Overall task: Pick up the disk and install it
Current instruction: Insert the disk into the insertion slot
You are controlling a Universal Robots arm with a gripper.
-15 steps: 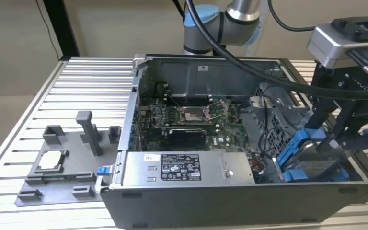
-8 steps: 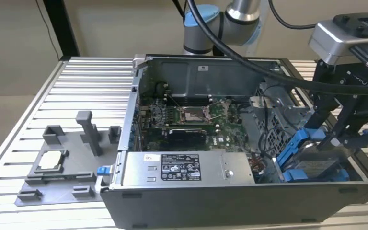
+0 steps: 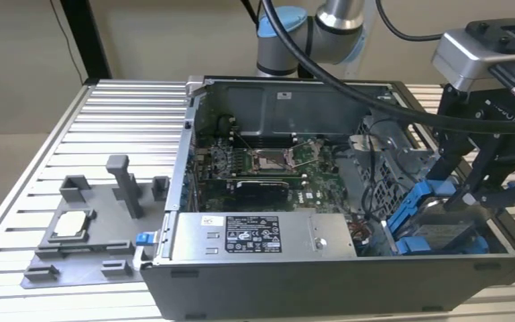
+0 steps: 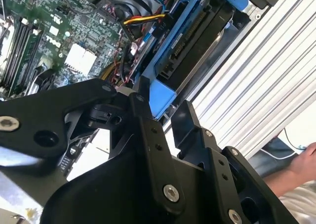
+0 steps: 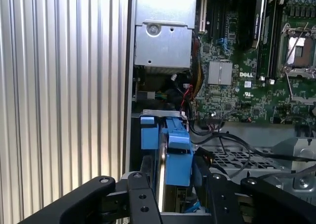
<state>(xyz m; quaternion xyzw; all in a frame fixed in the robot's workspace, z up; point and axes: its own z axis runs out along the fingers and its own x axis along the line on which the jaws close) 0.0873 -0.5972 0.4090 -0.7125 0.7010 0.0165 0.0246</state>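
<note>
From where I stand, the black two-fingered gripper [image 3: 455, 196] is down in the open grey metal computer case [image 3: 311, 282], at its near corner on the exterior view's right. Its fingers [image 5: 147, 185] pinch the blue-framed, silver-grey flat disk [image 5: 177, 145] from both sides. The disk stands on edge there, beside the green motherboard [image 3: 267, 161].

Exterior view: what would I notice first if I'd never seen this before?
Probably the big open computer case in the middle, with its green motherboard showing inside. Next, at the case's corner on the exterior view's right, the black gripper clamps the disk in its bright blue frame. On the exterior view's left, a grey tray on the slatted table holds a small white-topped chip.
</note>
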